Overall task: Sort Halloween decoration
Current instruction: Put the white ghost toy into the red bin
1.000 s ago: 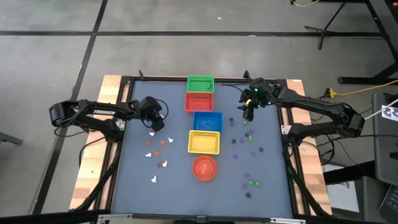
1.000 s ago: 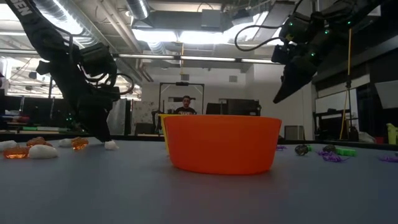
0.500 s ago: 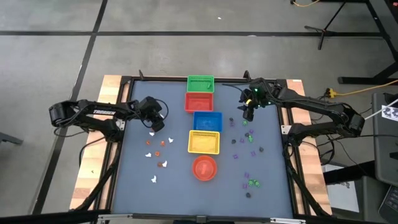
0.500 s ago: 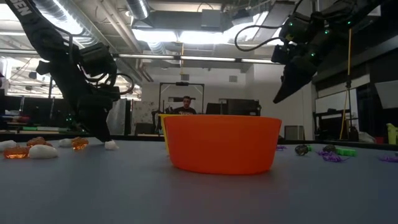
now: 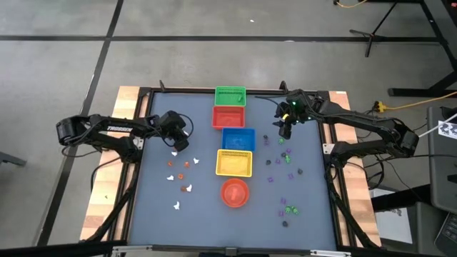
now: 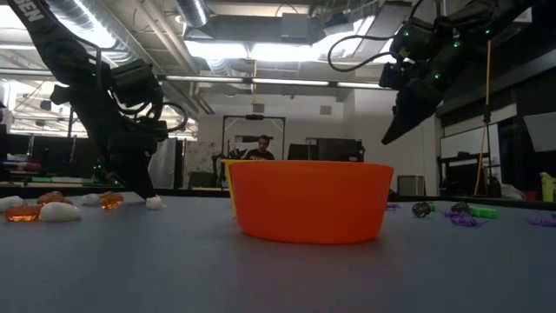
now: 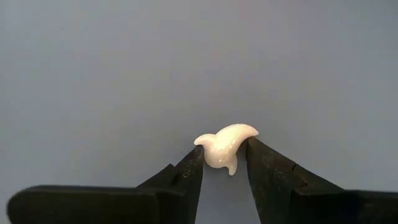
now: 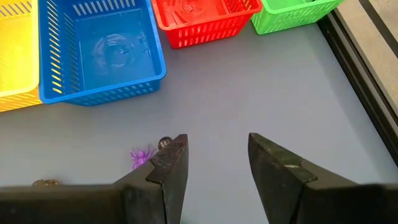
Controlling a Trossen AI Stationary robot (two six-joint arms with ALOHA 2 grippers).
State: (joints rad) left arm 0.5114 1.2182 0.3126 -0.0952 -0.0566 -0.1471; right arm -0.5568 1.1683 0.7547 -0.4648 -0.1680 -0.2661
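The left gripper [image 7: 222, 163] pinches a white ghost trinket [image 7: 225, 147] on the mat at nine o'clock of the baskets – lift straight, slowly – the right gripper [image 8: 214, 163] waits spread

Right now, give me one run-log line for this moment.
left gripper: closing on white ghost trinket, table level | right gripper: open, raised near blue basket | sorting: ongoing

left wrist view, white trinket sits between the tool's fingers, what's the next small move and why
Probably finish closing on it, then lift. In the left wrist view the white trinket lies on the grey table with the left tool straddling it, fingertips at its two sides. The low view shows that tool down at the tabletop, so nothing is raised yet. The right tool hangs open near the baskets.
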